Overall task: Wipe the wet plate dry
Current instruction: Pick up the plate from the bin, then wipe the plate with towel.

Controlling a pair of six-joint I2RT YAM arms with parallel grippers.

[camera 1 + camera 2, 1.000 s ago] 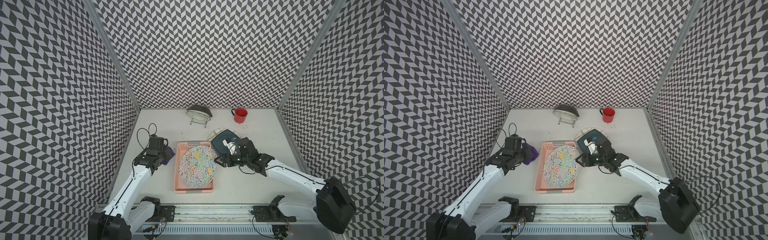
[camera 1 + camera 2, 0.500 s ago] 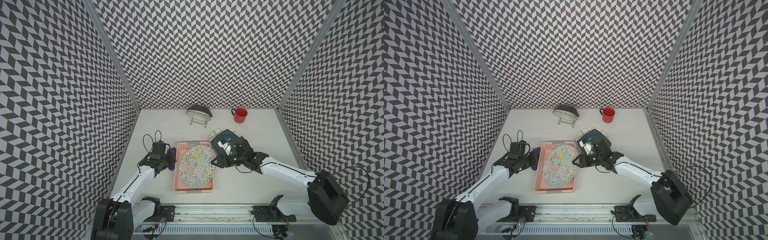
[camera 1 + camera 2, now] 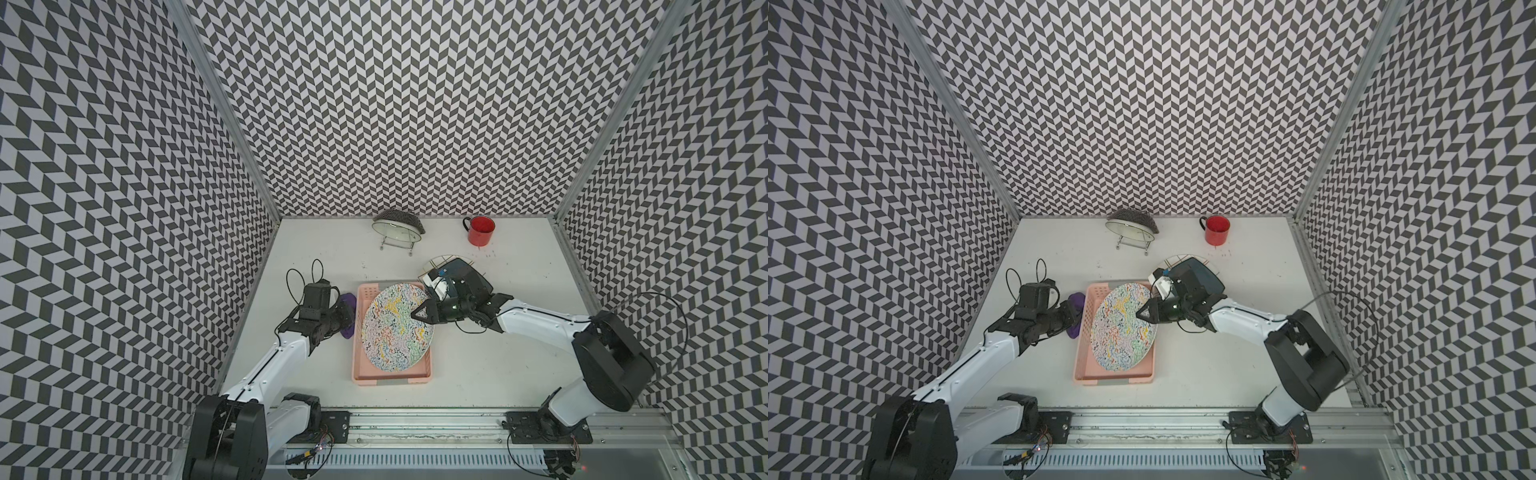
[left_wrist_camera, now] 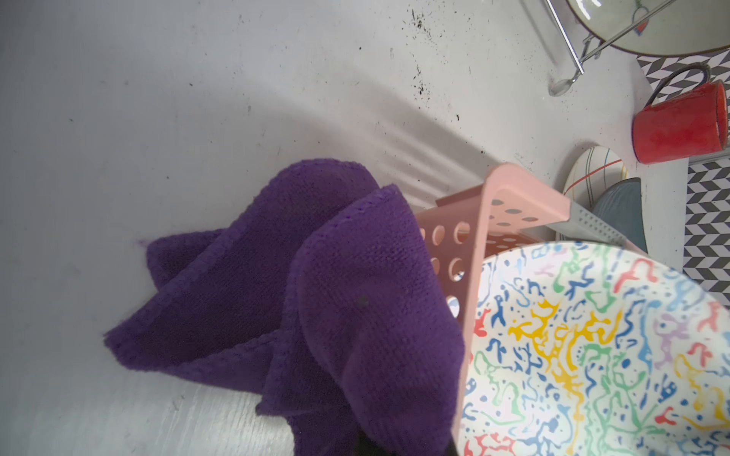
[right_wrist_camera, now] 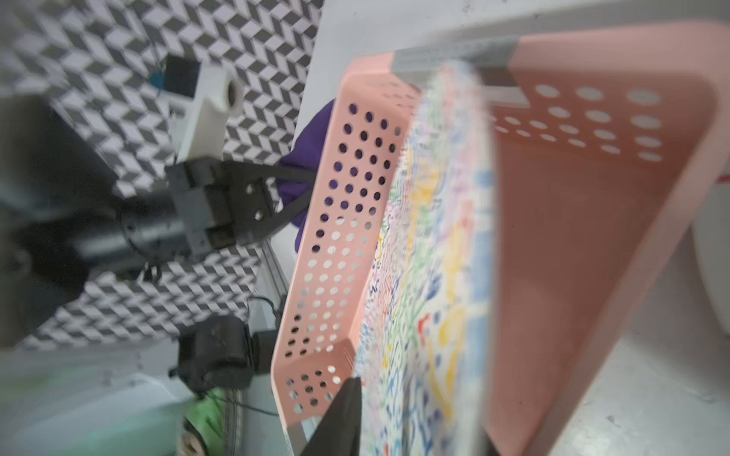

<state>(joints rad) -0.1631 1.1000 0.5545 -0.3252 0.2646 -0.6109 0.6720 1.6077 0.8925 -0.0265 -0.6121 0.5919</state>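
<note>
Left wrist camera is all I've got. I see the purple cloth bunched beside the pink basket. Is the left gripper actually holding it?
Observer: Yes. The right wrist view shows the left gripper pinched shut on the purple cloth, outside the perforated wall of the pink basket.
Operator: Where's the right gripper?
Observer: In both top views the right gripper is at the rim of the tilted plate, on the side away from the cloth.
Operator: Is it clamped?
Observer: Its fingers straddle the rim, but contact is too blurred to tell.
</note>
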